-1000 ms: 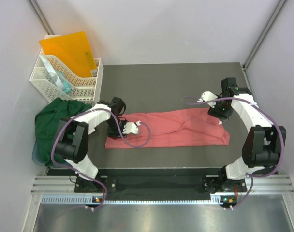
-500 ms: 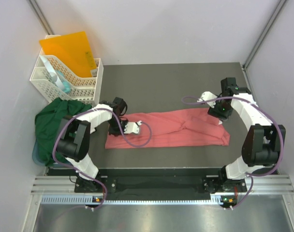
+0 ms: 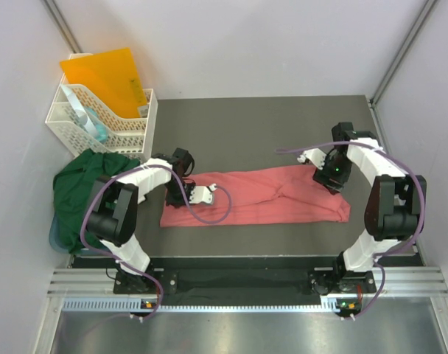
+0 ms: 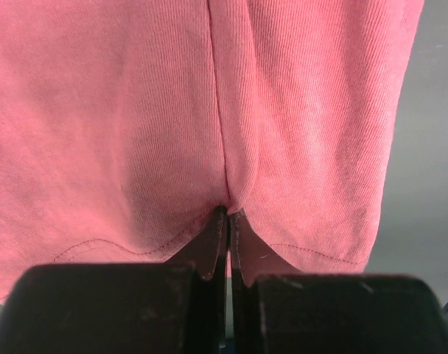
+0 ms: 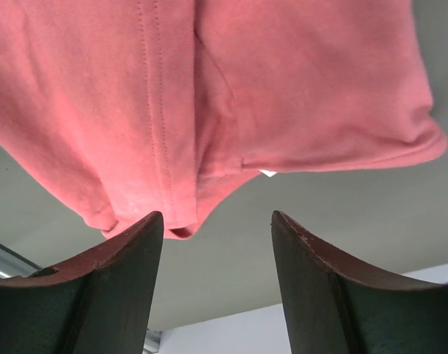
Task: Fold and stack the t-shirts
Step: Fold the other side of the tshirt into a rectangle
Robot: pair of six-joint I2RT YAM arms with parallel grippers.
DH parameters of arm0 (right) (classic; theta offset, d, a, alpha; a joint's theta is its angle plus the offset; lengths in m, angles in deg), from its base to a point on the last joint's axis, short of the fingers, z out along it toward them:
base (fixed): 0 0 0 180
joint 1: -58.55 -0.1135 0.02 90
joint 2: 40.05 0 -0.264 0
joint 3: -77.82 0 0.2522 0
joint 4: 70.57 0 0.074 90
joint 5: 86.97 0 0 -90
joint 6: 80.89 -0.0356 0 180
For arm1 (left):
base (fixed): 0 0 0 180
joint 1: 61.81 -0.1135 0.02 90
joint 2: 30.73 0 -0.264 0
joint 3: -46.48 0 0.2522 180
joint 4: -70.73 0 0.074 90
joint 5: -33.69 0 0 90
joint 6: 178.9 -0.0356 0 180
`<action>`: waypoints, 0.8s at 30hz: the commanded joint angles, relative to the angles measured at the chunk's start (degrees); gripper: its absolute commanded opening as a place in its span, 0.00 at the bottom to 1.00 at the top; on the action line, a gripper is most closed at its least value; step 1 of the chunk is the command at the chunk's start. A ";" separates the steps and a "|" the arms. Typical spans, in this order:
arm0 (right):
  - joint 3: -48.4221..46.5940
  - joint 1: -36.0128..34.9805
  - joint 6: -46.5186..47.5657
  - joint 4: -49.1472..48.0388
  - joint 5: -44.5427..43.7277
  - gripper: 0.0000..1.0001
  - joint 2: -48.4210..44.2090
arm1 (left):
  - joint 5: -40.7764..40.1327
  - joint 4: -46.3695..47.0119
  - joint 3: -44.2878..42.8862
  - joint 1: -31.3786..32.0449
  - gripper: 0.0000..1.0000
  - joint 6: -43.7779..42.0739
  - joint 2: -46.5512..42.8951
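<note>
Over the last second the left gripper (image 3: 202, 193) has gone from half open to pinched shut, and the right arm has barely moved, its wrist still hanging over the right end of the pink shirt (image 3: 268, 195).

At the far left, the green shirt (image 3: 80, 188) lies in an unfolded heap off the left edge of the table (image 3: 246, 125), just below the white basket (image 3: 128, 136). It has not been dealt with yet.

Next comes the left gripper (image 4: 228, 214). Its wrist view shows the jaws closed tight on the pink shirt (image 4: 135, 110) right at the stitched hem, with a crease running up from the pinch. That end is held.

The pink shirt itself lies flat across the middle of the table as a long narrow band, left to right, so it looks folded lengthwise already.

At the right end, the right gripper (image 5: 217, 217) stands open. Its fingers flank the edge of the cloth without touching it, and a small white label peeks out there.

The step in hand appears to be taking hold of both ends for the crosswise fold. Next, the right gripper likely needs to reach further onto the edge, catching all layers, and close. Then one end can be lifted over the other without dragging the band askew.
</note>
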 commanded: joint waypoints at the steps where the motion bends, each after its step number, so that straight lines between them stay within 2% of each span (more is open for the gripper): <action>1: 1.17 2.69 0.94 1.62 1.93 0.62 0.05 | 0.59 -1.05 -0.94 0.45 0.00 -0.04 -0.02; 8: 1.88 4.90 0.94 1.88 3.42 0.60 2.95 | 0.59 -1.31 -1.82 0.62 0.00 -0.03 0.42; 16: 1.70 4.99 0.76 2.93 5.35 0.48 5.33 | -0.11 -1.67 -2.61 0.97 0.00 -0.56 0.85; 21: 2.14 5.08 0.50 2.41 4.92 0.20 5.68 | -0.29 -1.75 -2.61 0.89 0.00 -0.83 0.85; 22: 1.79 4.99 0.24 2.41 4.83 0.11 5.77 | -0.21 -1.84 -2.79 0.89 0.00 -0.83 0.85; 24: 1.18 4.99 0.15 2.41 4.57 0.03 5.51 | -0.20 -1.93 -2.79 0.89 0.00 -0.83 0.85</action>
